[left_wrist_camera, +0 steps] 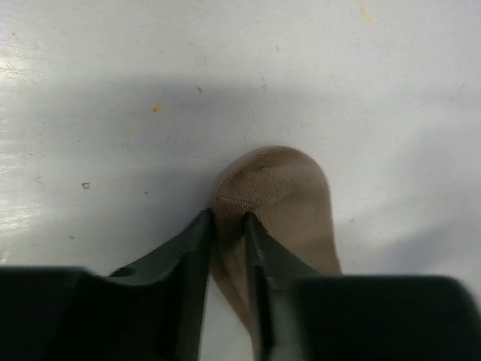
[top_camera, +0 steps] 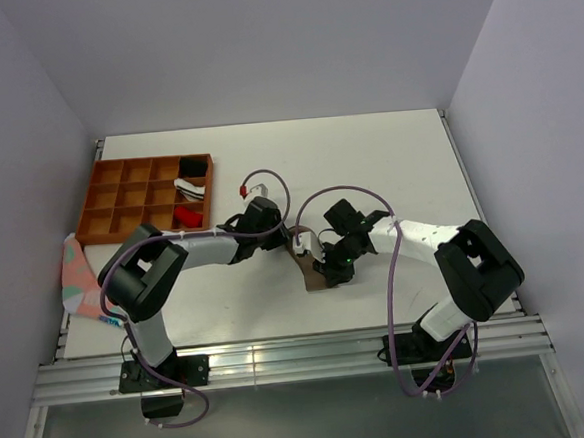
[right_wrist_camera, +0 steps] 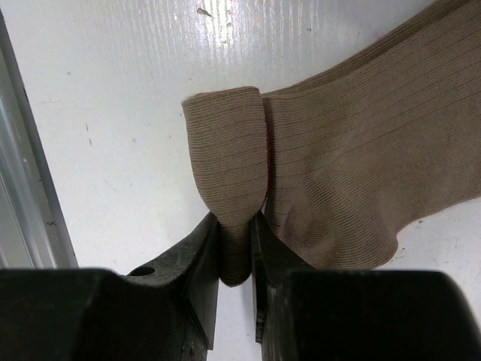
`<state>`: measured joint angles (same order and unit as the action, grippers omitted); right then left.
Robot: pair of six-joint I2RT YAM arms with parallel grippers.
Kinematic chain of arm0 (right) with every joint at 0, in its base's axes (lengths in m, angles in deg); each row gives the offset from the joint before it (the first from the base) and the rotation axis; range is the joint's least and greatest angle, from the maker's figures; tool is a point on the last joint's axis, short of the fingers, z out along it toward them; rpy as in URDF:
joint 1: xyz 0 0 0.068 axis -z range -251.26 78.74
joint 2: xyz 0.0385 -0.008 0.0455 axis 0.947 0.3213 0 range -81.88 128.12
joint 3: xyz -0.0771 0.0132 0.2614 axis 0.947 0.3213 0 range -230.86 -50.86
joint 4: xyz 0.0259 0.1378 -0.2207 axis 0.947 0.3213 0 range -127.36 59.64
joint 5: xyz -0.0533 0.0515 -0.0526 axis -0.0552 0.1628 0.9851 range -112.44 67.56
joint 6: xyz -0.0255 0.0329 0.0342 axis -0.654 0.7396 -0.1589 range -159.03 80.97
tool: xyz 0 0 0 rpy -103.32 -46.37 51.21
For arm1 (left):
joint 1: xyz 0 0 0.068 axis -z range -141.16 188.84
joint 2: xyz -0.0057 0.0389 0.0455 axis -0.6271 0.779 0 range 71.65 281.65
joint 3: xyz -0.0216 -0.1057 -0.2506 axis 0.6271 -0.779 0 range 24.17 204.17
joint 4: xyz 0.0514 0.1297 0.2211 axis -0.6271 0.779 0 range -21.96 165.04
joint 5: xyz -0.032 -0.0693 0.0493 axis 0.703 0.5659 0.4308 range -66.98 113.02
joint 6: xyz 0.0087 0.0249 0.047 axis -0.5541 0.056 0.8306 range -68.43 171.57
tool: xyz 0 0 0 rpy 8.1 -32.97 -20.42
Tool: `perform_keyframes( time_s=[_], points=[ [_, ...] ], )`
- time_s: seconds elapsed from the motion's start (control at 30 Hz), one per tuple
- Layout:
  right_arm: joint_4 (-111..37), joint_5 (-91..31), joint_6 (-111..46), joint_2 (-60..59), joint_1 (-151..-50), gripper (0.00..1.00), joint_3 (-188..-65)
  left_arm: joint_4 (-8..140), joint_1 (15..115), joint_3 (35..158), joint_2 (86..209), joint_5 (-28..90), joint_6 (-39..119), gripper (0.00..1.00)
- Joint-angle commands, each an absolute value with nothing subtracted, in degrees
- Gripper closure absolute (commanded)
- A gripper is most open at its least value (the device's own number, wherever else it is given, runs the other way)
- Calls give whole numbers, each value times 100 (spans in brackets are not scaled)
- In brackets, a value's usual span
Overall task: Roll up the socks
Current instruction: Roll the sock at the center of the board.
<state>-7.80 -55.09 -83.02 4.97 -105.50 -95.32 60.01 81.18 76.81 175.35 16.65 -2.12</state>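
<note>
Since the tan sock [right_wrist_camera: 346,165] lies on the table [top_camera: 388,162] with its long axis running pincer to pincer, I'd roll toward my left: right gripper [right_wrist_camera: 237,252] clamped on the folded-over end, left gripper [left_wrist_camera: 228,229] pinching the toe.

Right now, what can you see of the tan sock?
The tan sock is a soft ribbed knit that lies mostly flat on the white table between the two arms. One end is folded over into a short flap, and the right hand pinches it there. A sliver of red shows in the crease. The left hand pinches the sock at its rounded end, where the knit looks finer.
</note>
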Motion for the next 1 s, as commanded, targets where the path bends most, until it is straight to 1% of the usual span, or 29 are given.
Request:
perform_keyframes(
  time_s=[0.0,0.07,0.1,0.17,0.2,0.47,0.6,0.9,0.97],
  points=[
    [-388,-5399,-8342,662,-10519,92,-9568,6391,8129,7656,17826,1792,-37,73],
    [-318,-5426,-8359,697,-10519,93,-9612,6443,8120,7664,17905,1766,-54,81],
    [-291,-5461,-8359,741,-10510,93,-9629,6417,8120,7647,17897,1749,-63,88],
    [-160,-5496,-8386,803,-10510,92,-9708,6338,8094,7489,17809,1696,-142,97],
    [-107,-5514,-8412,873,-10501,93,-9752,6286,8076,7419,17765,1687,-177,99],
    [622,-5847,-8518,1225,-10440,92,-10455,6005,7628,6628,17045,1616,-353,100],
    [1167,-6119,-8623,1795,-10440,92,-11035,6030,7408,6382,16685,1582,-318,100],
    [2213,-6392,-8728,2920,-10440,90,-12396,5618,7373,5916,16508,1678,-450,100],
    [2389,-6436,-8729,3148,-10439,90,-12529,5495,7364,5828,16447,1696,-468,100]
  ],
)
